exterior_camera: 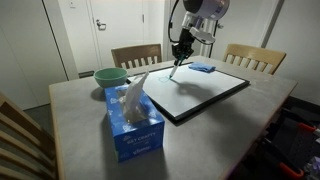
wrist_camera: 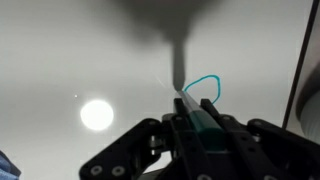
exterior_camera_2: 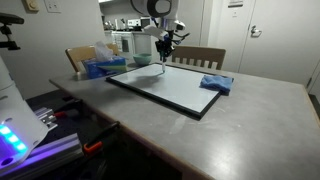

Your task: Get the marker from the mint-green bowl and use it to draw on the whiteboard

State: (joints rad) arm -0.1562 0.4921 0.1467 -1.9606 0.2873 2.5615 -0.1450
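My gripper [exterior_camera: 181,56] is shut on the marker [exterior_camera: 176,68], a thin white stick with a teal band, and holds it tip-down on the whiteboard [exterior_camera: 205,95]. In the wrist view the marker [wrist_camera: 195,115] sits between the fingers [wrist_camera: 190,135] and its tip touches the whiteboard [wrist_camera: 80,60] beside a teal drawn loop [wrist_camera: 205,85]. The gripper [exterior_camera_2: 163,45] and marker [exterior_camera_2: 163,62] also show over the far part of the whiteboard [exterior_camera_2: 170,88]. The mint-green bowl [exterior_camera: 110,76] stands left of the board, and shows behind it [exterior_camera_2: 100,68].
A blue tissue box [exterior_camera: 135,125] stands at the table's front. A crumpled blue cloth lies on the board's far corner, also seen in an exterior view [exterior_camera_2: 215,84]. Wooden chairs [exterior_camera: 135,55] stand behind the table.
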